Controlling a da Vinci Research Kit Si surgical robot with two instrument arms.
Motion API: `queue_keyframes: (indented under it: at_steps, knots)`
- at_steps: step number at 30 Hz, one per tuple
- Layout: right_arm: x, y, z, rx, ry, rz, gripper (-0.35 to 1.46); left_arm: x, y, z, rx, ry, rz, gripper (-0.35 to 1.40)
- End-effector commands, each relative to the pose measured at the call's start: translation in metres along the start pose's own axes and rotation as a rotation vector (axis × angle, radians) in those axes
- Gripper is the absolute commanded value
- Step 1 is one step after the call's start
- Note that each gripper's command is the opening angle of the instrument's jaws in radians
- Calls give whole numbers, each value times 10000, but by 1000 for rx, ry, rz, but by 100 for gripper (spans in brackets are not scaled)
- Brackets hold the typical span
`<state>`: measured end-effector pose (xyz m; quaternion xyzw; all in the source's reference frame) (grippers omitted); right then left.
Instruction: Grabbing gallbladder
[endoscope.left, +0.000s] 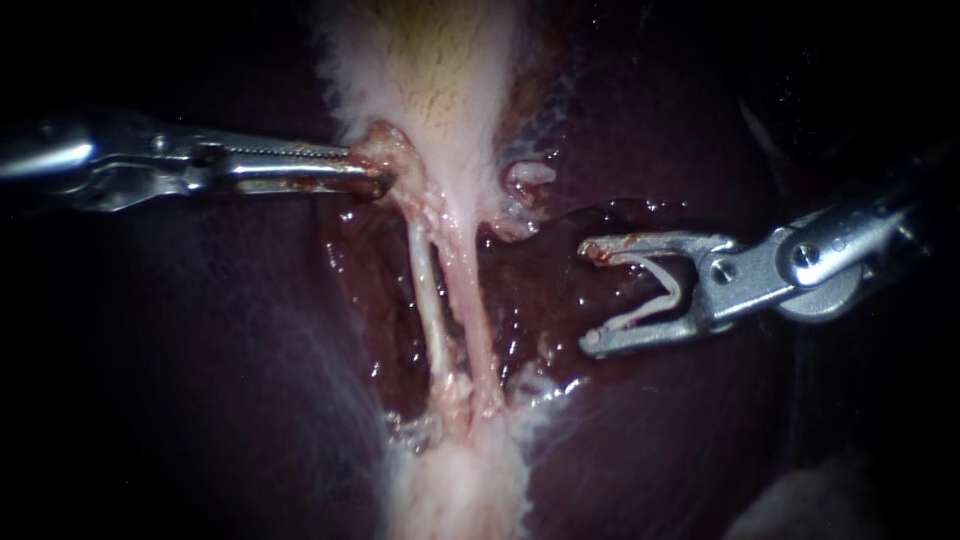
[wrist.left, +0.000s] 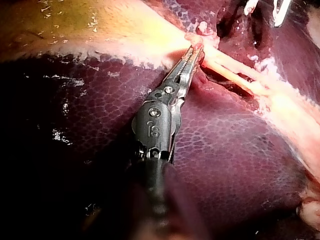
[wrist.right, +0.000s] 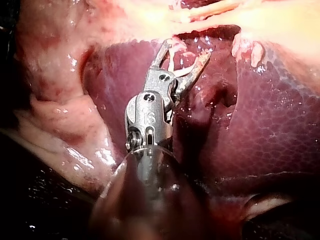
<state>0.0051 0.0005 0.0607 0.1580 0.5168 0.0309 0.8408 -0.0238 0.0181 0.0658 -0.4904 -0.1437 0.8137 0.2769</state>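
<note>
The pale gallbladder (endoscope.left: 430, 80), yellowish further up, narrows into a pink neck. My left instrument (endoscope.left: 380, 172) comes in level from the left, and its toothed jaws are shut on the edge of that neck; the left wrist view shows the same grip (wrist.left: 196, 53). Below the neck two thin pale tubes, left tube (endoscope.left: 426, 300) and right tube (endoscope.left: 476, 310), run down side by side. My right instrument (endoscope.left: 590, 295) hovers right of the tubes, clear of them, jaws open with a white clip (endoscope.left: 668, 290) seated between them. The right wrist view shows it open too (wrist.right: 185, 50).
Dark red liver (endoscope.left: 700, 420) lies on both sides of the tubes, wet and raw in the bed behind them. A small pale tissue nub (endoscope.left: 528, 176) sits right of the neck. Whitish tissue (endoscope.left: 460, 490) spreads where the tubes end.
</note>
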Motion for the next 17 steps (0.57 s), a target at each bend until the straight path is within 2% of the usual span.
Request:
queue_keyframes:
  at_steps: [1, 6, 17]
  knots:
    - [0, 0, 0, 0, 0, 0, 50, 4, 4, -3, -4, 6, -1, -35]
    - [0, 1, 0, -1, 0, 0, 50, 17, 15, -13, -2, 21, -8, -35]
    - [0, 1, 0, -1, 0, 1, 50, 13, 13, -12, -2, 21, -7, -35]
